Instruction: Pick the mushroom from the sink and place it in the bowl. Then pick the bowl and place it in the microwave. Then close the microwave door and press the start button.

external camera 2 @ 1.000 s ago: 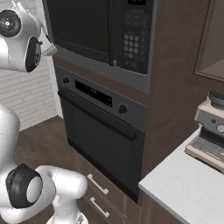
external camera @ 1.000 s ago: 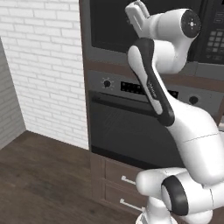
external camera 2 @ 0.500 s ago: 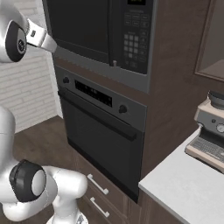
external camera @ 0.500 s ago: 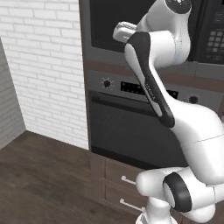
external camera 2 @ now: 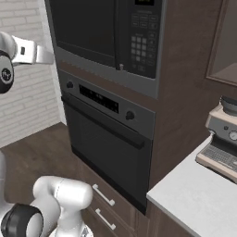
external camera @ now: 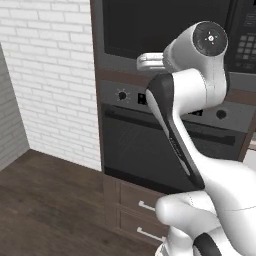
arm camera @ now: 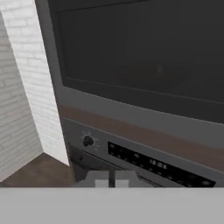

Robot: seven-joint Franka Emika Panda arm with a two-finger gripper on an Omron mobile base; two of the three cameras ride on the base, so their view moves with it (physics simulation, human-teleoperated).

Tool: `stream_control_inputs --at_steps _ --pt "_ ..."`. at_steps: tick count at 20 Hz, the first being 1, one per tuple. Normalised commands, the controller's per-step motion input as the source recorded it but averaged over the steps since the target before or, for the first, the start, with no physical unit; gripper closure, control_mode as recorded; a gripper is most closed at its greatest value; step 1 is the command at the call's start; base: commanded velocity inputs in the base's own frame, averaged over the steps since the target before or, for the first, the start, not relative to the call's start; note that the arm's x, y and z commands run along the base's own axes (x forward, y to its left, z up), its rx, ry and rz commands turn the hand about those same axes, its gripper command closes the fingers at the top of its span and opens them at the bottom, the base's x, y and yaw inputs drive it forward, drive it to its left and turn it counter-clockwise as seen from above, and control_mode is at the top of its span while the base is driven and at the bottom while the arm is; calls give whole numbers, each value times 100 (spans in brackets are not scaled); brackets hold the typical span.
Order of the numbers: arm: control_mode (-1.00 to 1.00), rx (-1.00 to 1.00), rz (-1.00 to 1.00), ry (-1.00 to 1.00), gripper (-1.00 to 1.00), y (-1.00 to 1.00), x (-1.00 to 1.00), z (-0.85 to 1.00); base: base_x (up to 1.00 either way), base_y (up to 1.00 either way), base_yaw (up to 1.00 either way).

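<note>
- One microwave door (external camera 2: 88, 28), dark and shut flat against the microwave (external camera 2: 113, 34), sits directly above the knobbed oven (external camera 2: 109, 139); that suggests only the start button remains.
- The keypad (external camera 2: 142, 48) lies at the door's right edge, well right of where the hand points.
- The gripper (arm camera: 112, 178), level with the strip between microwave and oven, faces the door's lower left; its fingertips stand close together, clamped on nothing.

Microwave (external camera 2: 106, 34) above the oven (external camera 2: 109, 139) — drawers (external camera 2: 104, 203) beneath, counter (external camera 2: 196, 199) to my right, brick wall (external camera: 47, 75) left.
</note>
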Motion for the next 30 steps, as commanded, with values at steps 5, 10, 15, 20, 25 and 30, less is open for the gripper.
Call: stream_control_inputs --at_steps 5,10,15,20,25,30 --pt "-100 -2 2 -19 100 -30 -13 -14 0 0 0" --pt "-100 -4 3 -41 100 -11 -14 -11 0 0 0" --pt "-100 -6 0 -31 100 -1 -8 -1 0 0 0" --pt "-100 -3 0 -24 100 -20 0 0 0 0 0" --pt "-100 0 0 -8 100 -15 13 0 0 0 0" --pt "-100 0 -2 -3 100 -30 0 10 0 0 0"
